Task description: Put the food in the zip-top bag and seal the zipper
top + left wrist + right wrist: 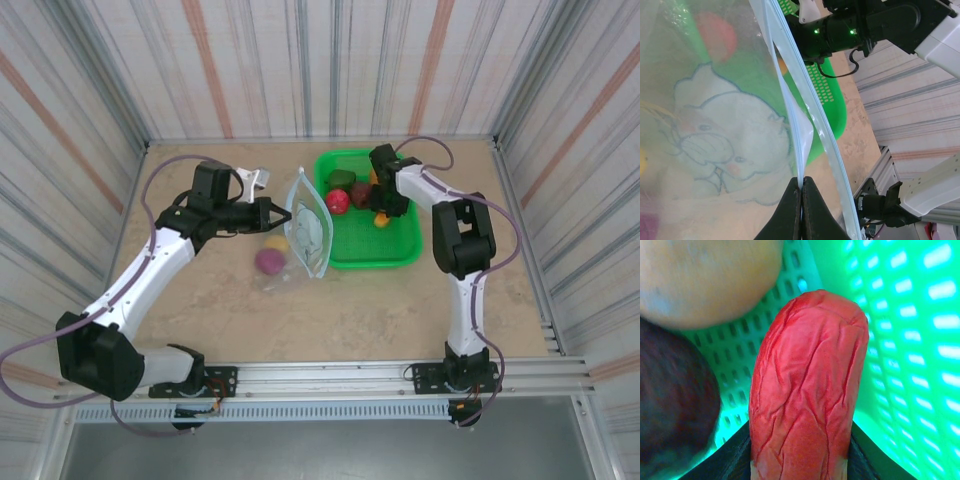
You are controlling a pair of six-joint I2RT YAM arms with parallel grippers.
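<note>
Left hand (801, 190) pinches one lip of the zip-top bag (308, 232), propping its zipper (815, 125) open and upright just beside the green basket (395, 250) so food can be dropped straight in. Inside the basket, the right hand (799, 456) clamps a wrinkled red piece of food (807, 385), apparently ready for the short carry; a magenta piece (268, 260) lying farther from the basket seems already bagged.

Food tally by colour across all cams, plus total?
Red food: 2, round one, wrinkled one
Dark maroon food: 1
Green food: 1
Orange food: 1
Yellow food: 1
Magenta food: 1
Total: 7
</note>
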